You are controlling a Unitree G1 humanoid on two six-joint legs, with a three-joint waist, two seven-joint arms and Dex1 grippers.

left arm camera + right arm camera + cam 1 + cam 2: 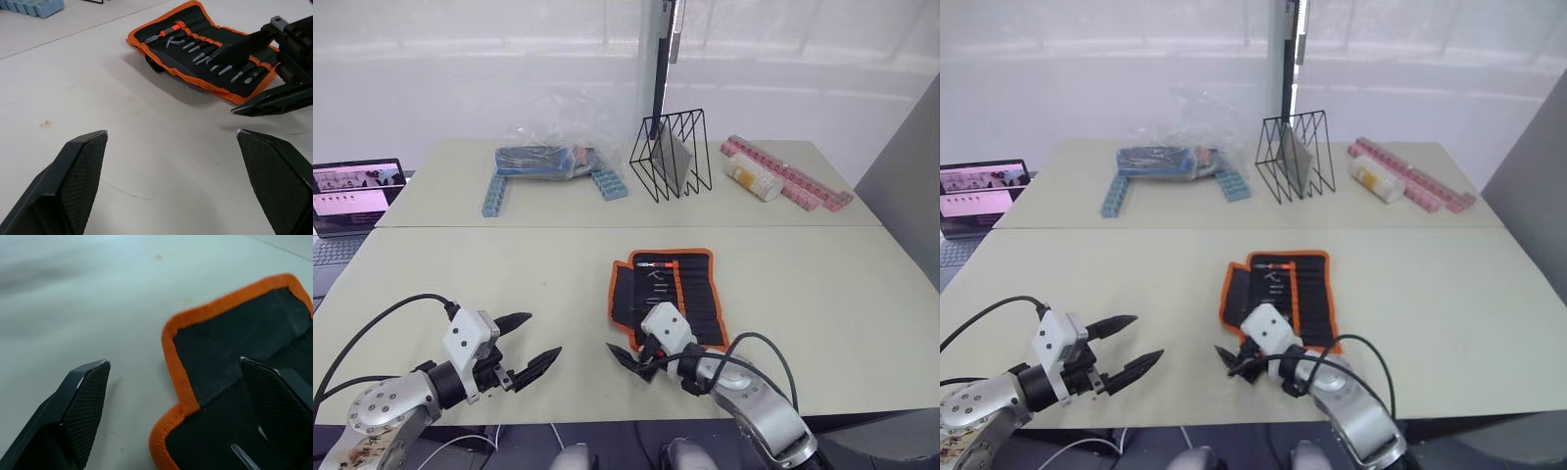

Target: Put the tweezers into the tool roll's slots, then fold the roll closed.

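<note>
The tool roll (668, 292), black fabric with orange edging, lies unrolled and flat on the near table, its slots (210, 54) holding an orange-handled tool and several small grey metal pieces. I cannot make out the tweezers against the black fabric. My right gripper (631, 360) is open at the roll's near left corner (182, 396), one finger over the fabric and the other over the bare table. My left gripper (540, 335) hovers open over bare table to the left of the roll, holding nothing.
On the far table are a clear plastic bag of blue items (548, 157), blue strips (494, 196), a black wire rack (671, 155), a white cylinder (752, 178) and pink strips (788, 176). A laptop (352, 196) stands at the far left.
</note>
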